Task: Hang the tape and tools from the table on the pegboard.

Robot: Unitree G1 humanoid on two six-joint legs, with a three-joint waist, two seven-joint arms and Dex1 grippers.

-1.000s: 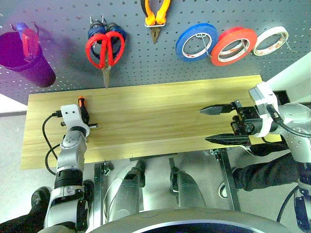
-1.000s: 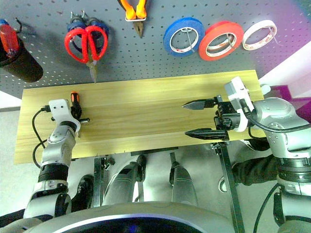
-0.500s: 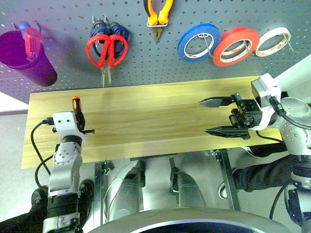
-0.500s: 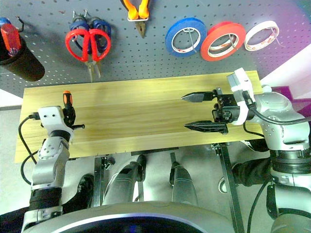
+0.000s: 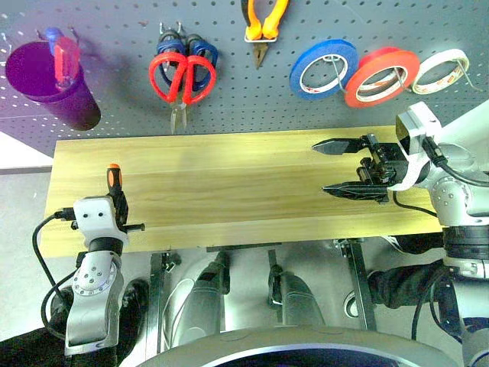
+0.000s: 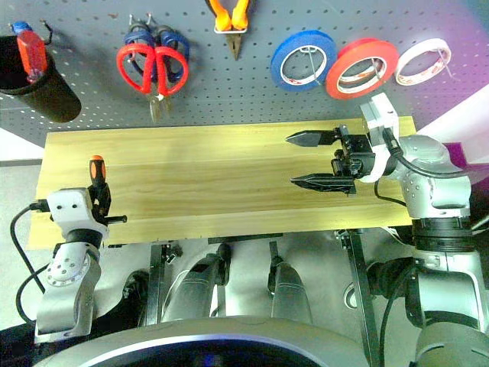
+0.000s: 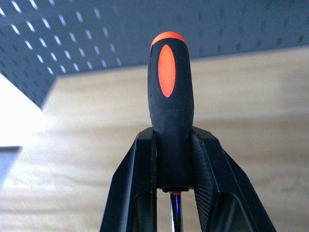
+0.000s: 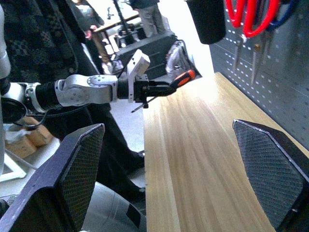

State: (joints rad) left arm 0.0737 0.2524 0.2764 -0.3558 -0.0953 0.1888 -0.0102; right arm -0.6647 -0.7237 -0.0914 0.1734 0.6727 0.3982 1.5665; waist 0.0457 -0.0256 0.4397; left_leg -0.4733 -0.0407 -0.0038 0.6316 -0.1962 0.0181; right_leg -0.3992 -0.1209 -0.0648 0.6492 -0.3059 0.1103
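Wkshop: pegboard [image 5: 229,107], plank table [image 5: 229,191]

left gripper [image 5: 116,200] clamps screwdriver [image 5: 114,182] | right gripper [image 5: 341,167] spread, empty | tape [image 5: 381,76] on pegboard [image 5: 229,99]

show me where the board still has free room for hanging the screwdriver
Bare pegboard lies between the purple cup and the scissors. The upper right is crowded: blue roll, tape, white roll. The left gripper holds the screwdriver.

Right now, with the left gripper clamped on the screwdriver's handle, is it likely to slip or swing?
Probably not: the left gripper pinches the screwdriver by its matte, likely rubbery handle. It looks rigid and light; the thin shaft trails behind, so little swing.
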